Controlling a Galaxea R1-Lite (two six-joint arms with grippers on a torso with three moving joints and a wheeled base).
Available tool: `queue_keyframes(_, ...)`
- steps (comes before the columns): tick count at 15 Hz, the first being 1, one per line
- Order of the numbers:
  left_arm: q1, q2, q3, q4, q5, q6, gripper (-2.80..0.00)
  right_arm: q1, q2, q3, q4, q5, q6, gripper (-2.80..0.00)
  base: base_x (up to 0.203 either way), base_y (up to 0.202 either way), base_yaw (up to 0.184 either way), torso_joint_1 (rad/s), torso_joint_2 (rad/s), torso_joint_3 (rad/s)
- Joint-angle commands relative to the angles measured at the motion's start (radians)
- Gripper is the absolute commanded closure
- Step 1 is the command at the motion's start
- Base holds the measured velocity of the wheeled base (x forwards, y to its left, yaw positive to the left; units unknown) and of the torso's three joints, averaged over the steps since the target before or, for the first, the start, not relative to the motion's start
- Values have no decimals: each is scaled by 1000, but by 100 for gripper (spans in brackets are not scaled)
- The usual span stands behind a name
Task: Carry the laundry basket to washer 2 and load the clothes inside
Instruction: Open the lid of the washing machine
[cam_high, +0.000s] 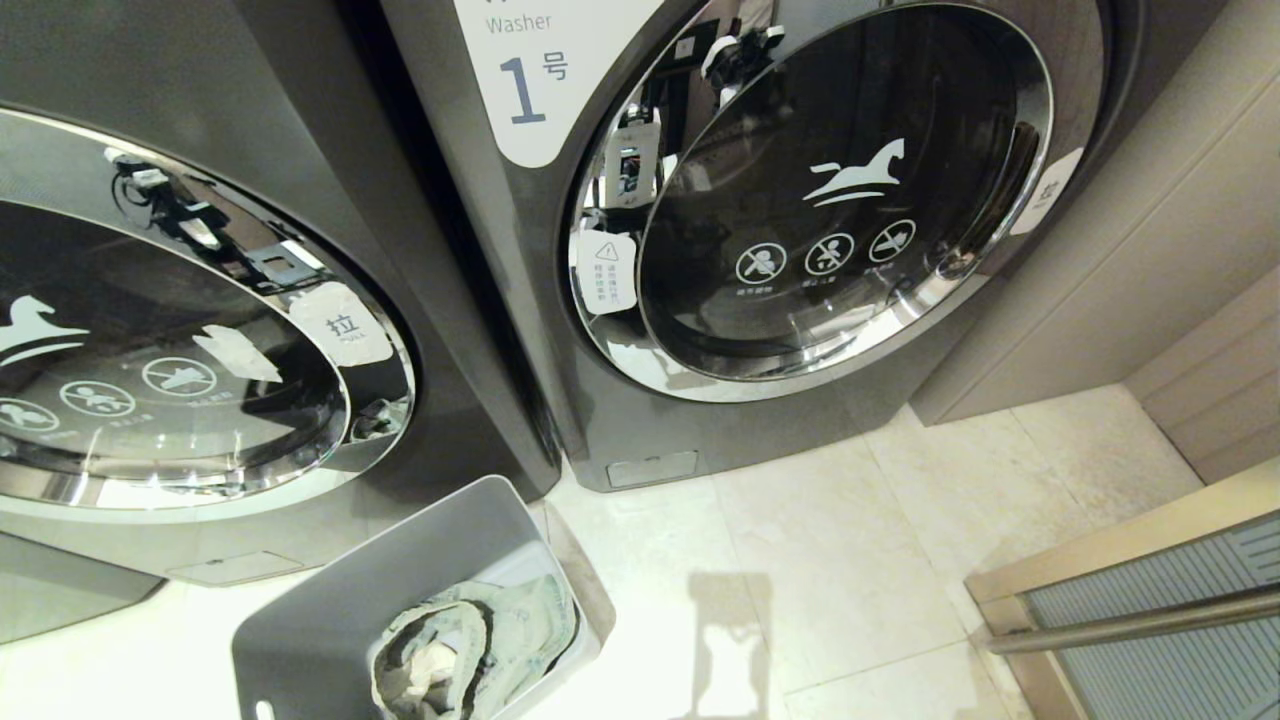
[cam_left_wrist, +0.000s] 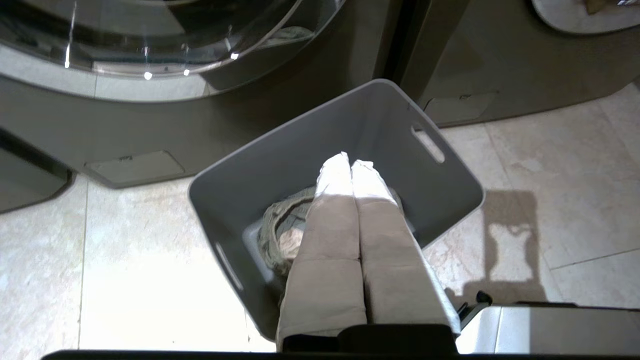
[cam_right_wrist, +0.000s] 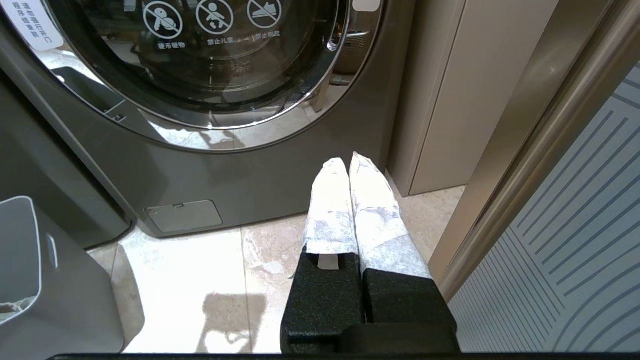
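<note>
Here the laundry basket (cam_high: 330, 600) sat on the floor at seven o'clock, clothes (cam_high: 470, 640) inside; left gripper (cam_left_wrist: 350, 167) above them, jaws pressed together. I judged they should spread before descending.

The left pincer (cam_left_wrist: 350, 162) hangs pointing down, its padded fingers pressed flat together. The right pincer (cam_right_wrist: 350, 161) is likewise closed tight, empty, angled down and forward.
</note>
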Motion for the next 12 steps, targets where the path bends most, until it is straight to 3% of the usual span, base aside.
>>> queue_keyframes(1, 2, 121, -33, -65, -10, 0, 0, 0, 1, 40, -2, 0, 0, 0, 0, 0, 0, 0, 0, 0)
queue_keyframes(3, 20, 298, -115, -203, -101, 2, 0, 0, 1, 40, -2, 0, 0, 0, 0, 0, 0, 0, 0, 0)
queue_keyframes(6, 76, 589, -245, -291, -267, -16, 0, 0, 1, 40, -2, 0, 0, 0, 0, 0, 0, 0, 0, 0)
queue_keyframes(10, 125, 977, -348, -367, -484, -127, 0, 0, 1, 40, -2, 0, 0, 0, 0, 0, 0, 0, 0, 0)
queue_keyframes(12, 148, 1110, -336, -534, -541, -162, 0, 0, 1, 40, -2, 0, 0, 0, 0, 0, 0, 0, 0, 0)
